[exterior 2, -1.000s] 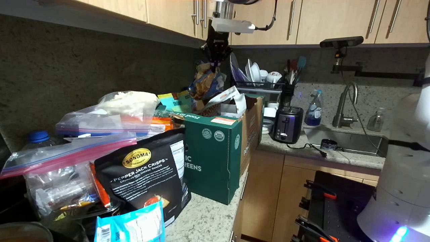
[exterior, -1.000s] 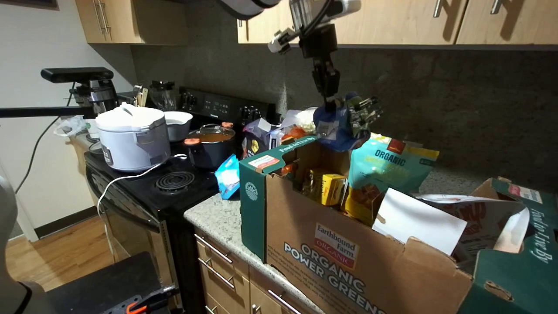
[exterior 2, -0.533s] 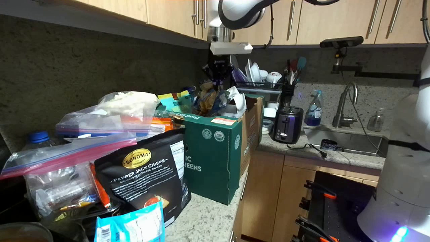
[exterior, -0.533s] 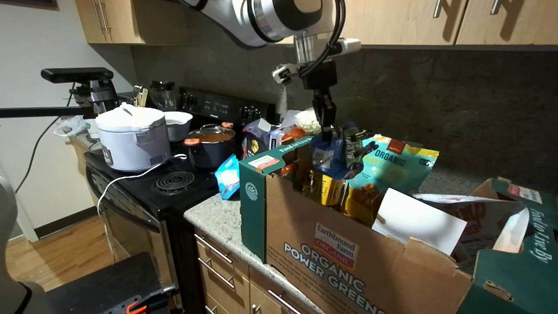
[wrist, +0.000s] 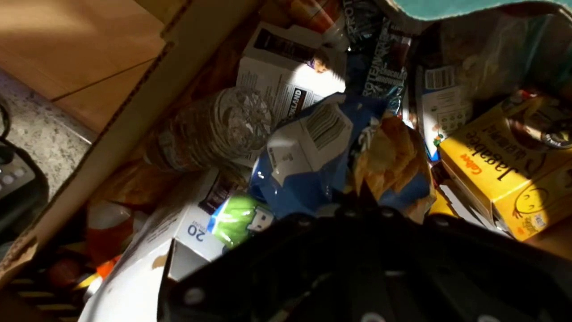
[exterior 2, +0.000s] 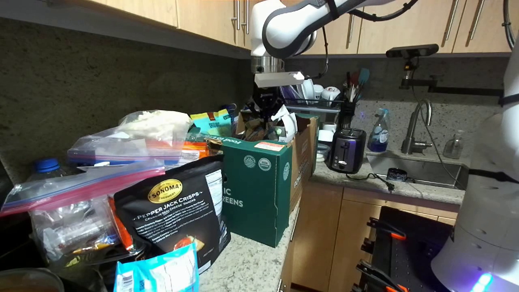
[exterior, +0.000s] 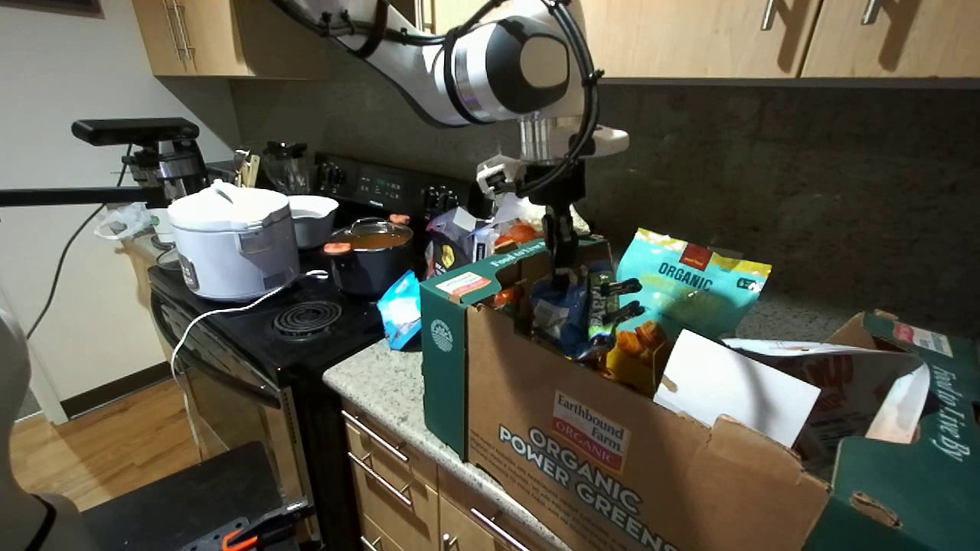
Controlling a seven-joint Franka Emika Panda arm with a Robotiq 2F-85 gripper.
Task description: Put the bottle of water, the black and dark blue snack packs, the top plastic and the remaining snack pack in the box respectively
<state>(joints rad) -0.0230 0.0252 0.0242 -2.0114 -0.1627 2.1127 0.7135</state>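
A speckled counter [exterior: 383, 383] runs along a dark backsplash [exterior: 766, 168]. Nearest on it is the box [exterior: 521, 375]; behind its front wall the pincer [exterior: 563, 277] is closed on a dark blue snack pack [exterior: 563, 321], which sits low in the opening. This looks like that pack's step, nearly finished: the next move calls for lowering it onto the contents, loosening the grip and rising clear of the cardboard edges. The wrist view shows what the box hides elsewhere: a clear bottle [wrist: 214, 129] just beside the pack, and a yellow carton [wrist: 505, 170] across from it. In an exterior view, near to far, come a light blue packet [exterior 2: 158, 269], a black snack pouch [exterior 2: 174, 219], a pink-sealed plastic bag [exterior 2: 77, 215] and a blue-capped bottle [exterior 2: 48, 165], all outside the box; the last shows only there. Which bottle is the task's water I cannot tell.
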